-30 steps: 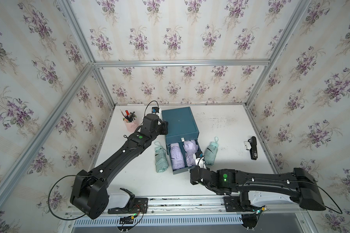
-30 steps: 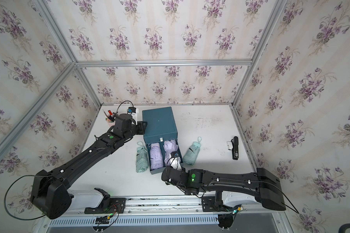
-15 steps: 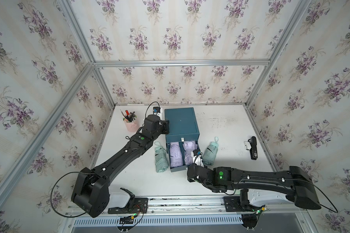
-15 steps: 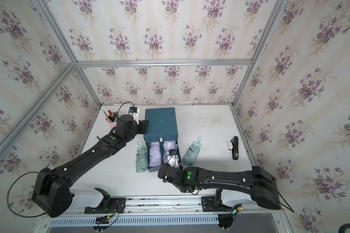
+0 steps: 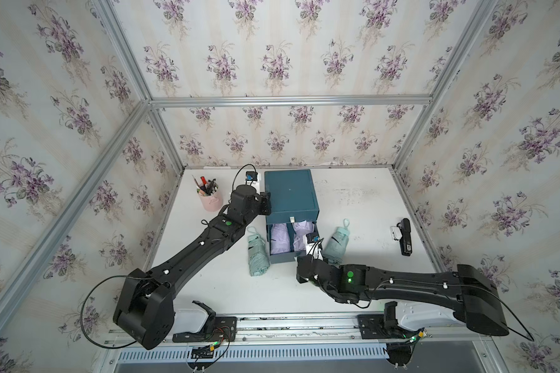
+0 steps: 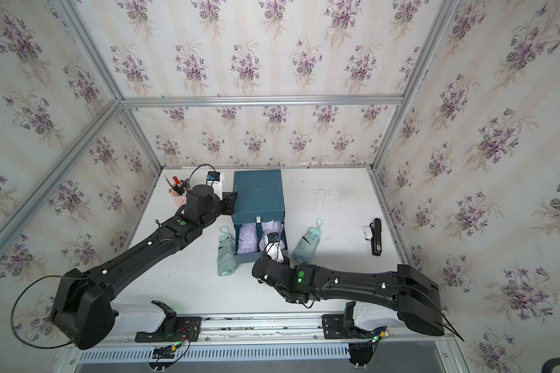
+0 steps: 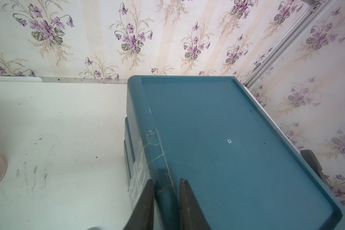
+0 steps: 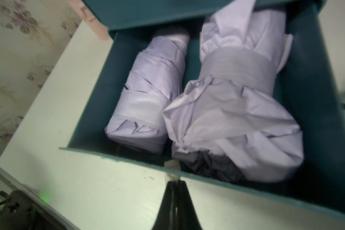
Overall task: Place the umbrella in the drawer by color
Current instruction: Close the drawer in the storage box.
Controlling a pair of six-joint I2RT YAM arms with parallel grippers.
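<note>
The teal drawer cabinet point(image 5: 291, 193) stands at the back of the table, and its bottom drawer point(image 8: 100, 111) is pulled out. Two lilac umbrellas point(image 8: 147, 95) point(image 8: 237, 99) lie side by side in that drawer. A mint-green umbrella point(image 5: 257, 255) lies on the table left of the drawer, and another mint-green umbrella point(image 5: 336, 243) lies on its right. My right gripper point(image 8: 175, 182) is shut on the white pull tab point(image 8: 171, 165) of the open drawer. My left gripper point(image 7: 166, 181) straddles the cabinet's top left rim point(image 7: 147, 127), one finger pressed to each side.
A pink pen cup point(image 5: 210, 200) stands left of the cabinet, close behind my left wrist. A black handheld device point(image 5: 404, 235) lies near the table's right edge. Wallpapered walls with metal rails close in the table's back and sides.
The open drawer has slid part of the way back into the cabinet, with my right gripper on its tab. My left gripper's jaws have narrowed onto the cabinet's rim.
</note>
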